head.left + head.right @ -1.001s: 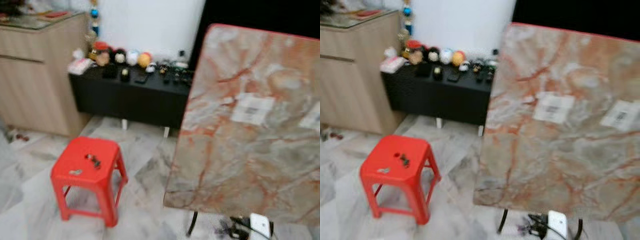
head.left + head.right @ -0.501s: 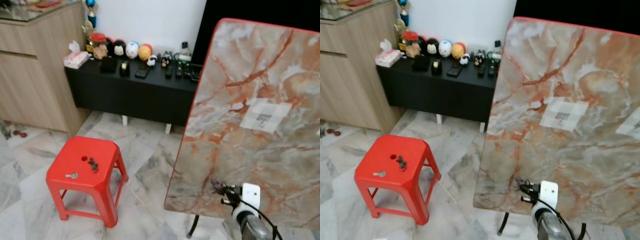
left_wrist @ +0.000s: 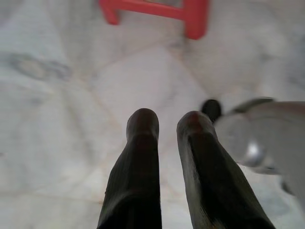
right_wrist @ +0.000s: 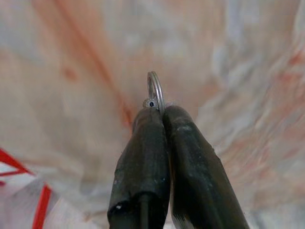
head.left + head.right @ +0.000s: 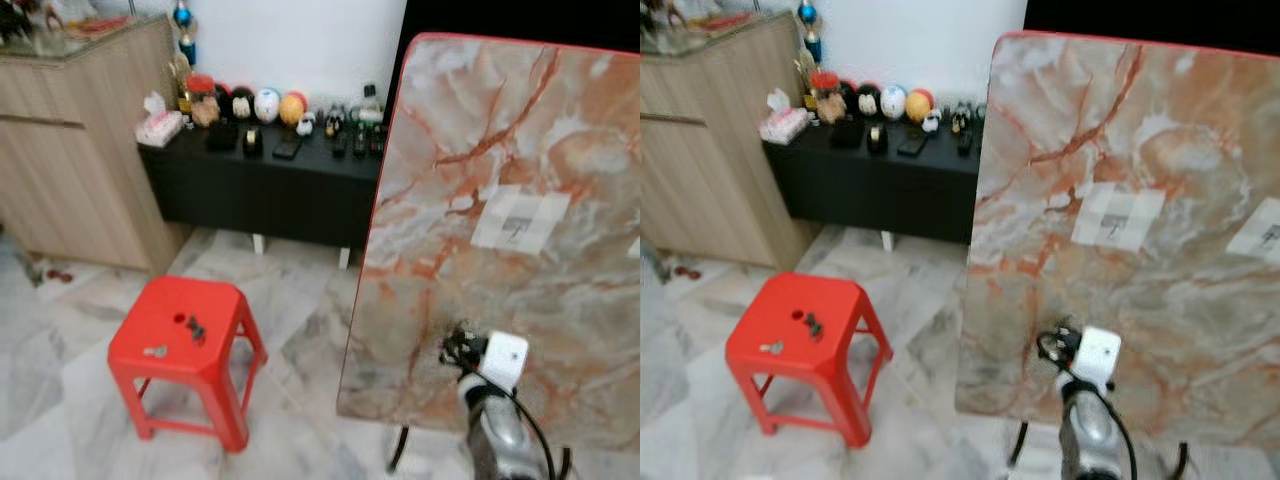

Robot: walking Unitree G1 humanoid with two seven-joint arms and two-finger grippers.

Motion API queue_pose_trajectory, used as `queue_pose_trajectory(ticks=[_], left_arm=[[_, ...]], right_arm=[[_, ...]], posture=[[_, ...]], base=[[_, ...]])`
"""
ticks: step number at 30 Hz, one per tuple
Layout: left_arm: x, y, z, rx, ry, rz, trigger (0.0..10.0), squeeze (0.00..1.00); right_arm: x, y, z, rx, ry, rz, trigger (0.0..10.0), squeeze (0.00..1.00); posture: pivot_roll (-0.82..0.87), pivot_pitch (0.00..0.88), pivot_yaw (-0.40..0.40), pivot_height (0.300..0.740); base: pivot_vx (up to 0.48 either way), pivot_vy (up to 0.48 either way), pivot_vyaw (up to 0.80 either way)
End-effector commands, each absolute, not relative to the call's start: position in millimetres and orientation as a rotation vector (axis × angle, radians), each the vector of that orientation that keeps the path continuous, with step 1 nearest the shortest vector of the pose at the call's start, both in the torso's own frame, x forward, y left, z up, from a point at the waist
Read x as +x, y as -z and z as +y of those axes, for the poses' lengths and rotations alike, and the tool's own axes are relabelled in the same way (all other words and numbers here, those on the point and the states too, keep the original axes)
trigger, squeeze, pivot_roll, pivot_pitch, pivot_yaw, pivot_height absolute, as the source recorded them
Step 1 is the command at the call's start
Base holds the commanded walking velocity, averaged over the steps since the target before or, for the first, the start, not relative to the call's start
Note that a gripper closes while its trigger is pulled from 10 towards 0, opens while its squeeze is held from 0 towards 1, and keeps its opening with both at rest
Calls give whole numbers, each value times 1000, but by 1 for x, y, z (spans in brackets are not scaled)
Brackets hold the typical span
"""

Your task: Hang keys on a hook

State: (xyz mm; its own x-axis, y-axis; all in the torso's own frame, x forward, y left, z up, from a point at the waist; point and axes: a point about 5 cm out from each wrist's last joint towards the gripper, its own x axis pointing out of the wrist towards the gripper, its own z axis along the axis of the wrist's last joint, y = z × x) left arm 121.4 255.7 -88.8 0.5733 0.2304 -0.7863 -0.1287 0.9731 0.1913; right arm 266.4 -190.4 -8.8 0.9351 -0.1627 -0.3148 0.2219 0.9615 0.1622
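Observation:
My right gripper [image 5: 455,345] is raised in front of an upright marble-patterned board [image 5: 520,130] and is shut on a bunch of keys [image 5: 1052,343]. The silver key ring [image 4: 155,88] sticks out past the closed fingertips, close to the board's face. Higher on the board is a pale square pad [image 5: 520,218] with a small dark hook-like mark, and a second pad [image 5: 1265,235] lies to its right. More keys [image 5: 195,328] and a small silver key [image 5: 155,350] lie on a red stool [image 5: 190,365]. My left gripper [image 3: 167,121] hangs low over the floor, its fingers slightly apart and empty.
A black low cabinet [image 5: 270,190] with small figurines and remotes stands against the white wall. A wooden cabinet [image 5: 70,150] is at the left. The board stands on thin black legs [image 5: 398,455]. Marble floor lies between the stool and the board.
My right gripper has risen with the keys from the board's lower edge to partway up its face. The camera has shifted slightly.

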Motion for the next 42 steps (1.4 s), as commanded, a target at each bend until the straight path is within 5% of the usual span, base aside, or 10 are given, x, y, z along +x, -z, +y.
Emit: queue_pose_trajectory(ticks=[1,8,23,32,42], left_arm=[[120,89,257,129,-196,957,10000,0],[122,85,269,163,-210,948,10000,0],[118,86,269,143,-218,954,10000,0],[116,90,258,122,-205,963,10000,0],[124,93,242,88,-193,948,10000,0]], right_arm=[[263,11,-191,209,231,300,10000,0],[253,18,-191,209,280,326,10000,0],[257,-38,-214,-495,333,24,10000,0],[245,-73,-227,-719,482,-134,10000,0],[272,-91,-227,-891,489,-182,10000,0]], posture=[[217,0,-12,740],[212,0,6,740],[204,0,-36,740],[184,0,-51,740],[195,0,-72,740]], base=[[0,0,0],[0,0,0],[0,0,0],[0,0,0],[0,0,0]])
